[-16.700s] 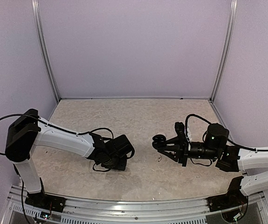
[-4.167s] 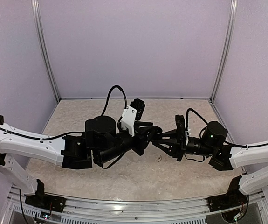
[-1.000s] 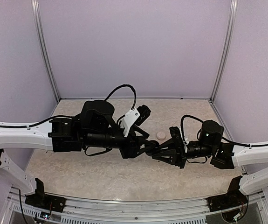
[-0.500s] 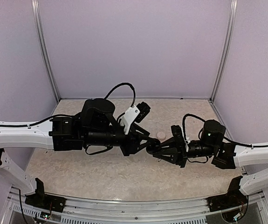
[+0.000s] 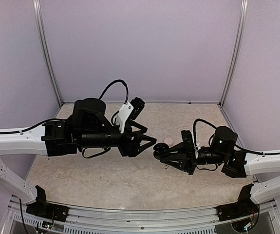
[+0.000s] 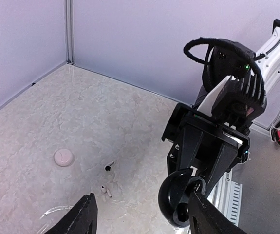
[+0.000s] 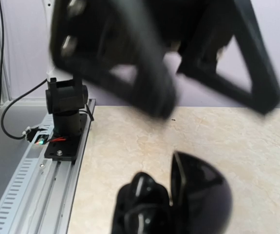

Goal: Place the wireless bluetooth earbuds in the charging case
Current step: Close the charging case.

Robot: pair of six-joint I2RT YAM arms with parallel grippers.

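I see my left gripper (image 6: 140, 207) with its two fingers spread wide apart and nothing between them, hanging above the table (image 6: 81, 112). Facing it, my right gripper (image 5: 163, 152) is clamped on the charging case (image 6: 175, 199), a glossy black round shell held up off the table and turned on edge. From the right wrist camera the case appears to be open, with a domed half on the right and a smaller glossy part on the left.

The wireless bluetooth earbuds lie loose on the table, below the case. One black earbud (image 6: 109, 166) lies flat, and in the left wrist view its long axis runs on a slant from lower left to upper right. Just nearer the camera lie two tiny pale pieces (image 6: 105, 190) side by side, too small for me to tell which way they point. A pale round puck (image 6: 63, 157) sits flat on the table to their left.
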